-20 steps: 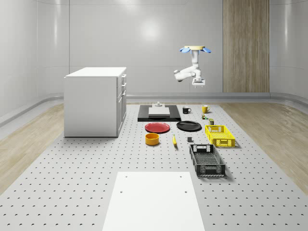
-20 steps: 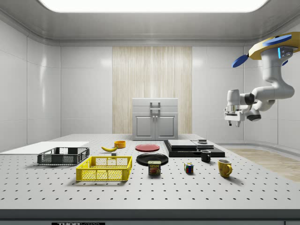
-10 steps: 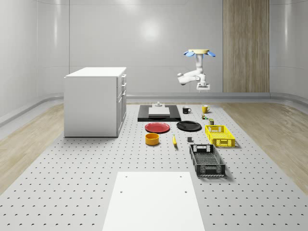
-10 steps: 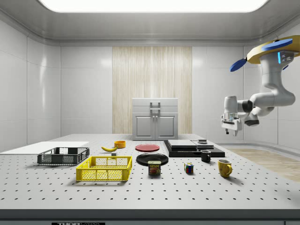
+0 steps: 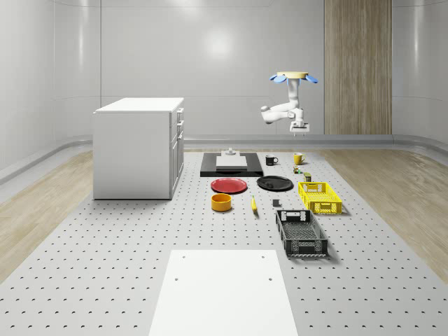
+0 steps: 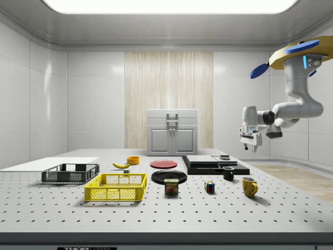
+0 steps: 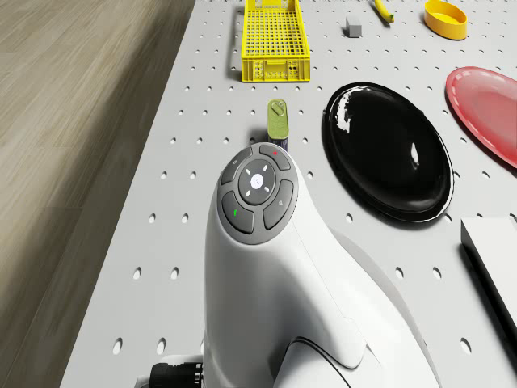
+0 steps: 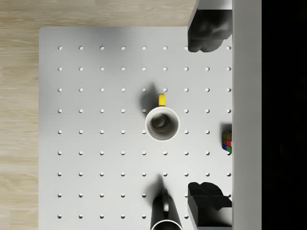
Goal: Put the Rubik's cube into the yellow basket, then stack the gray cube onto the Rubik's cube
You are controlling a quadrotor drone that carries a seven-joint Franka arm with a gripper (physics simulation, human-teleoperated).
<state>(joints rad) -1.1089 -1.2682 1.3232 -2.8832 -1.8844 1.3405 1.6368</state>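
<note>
The drone (image 6: pixel 297 53) hovers high over the perforated desk's (image 5: pixel 105 266) far end, its gripper (image 6: pixel 249 146) spread wide and empty above the round yellow mug (image 8: pixel 162 123). The Rubik's cube (image 6: pixel 209 187) sits just beside that mug; the mesh yellow basket (image 6: pixel 116 187) lies well apart.

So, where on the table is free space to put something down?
Free: the wide stretch between the white cabinet and the white sheet. Crowded: around the yellow basket, where the black basket, black plate and Rubik's cube lie near.
</note>
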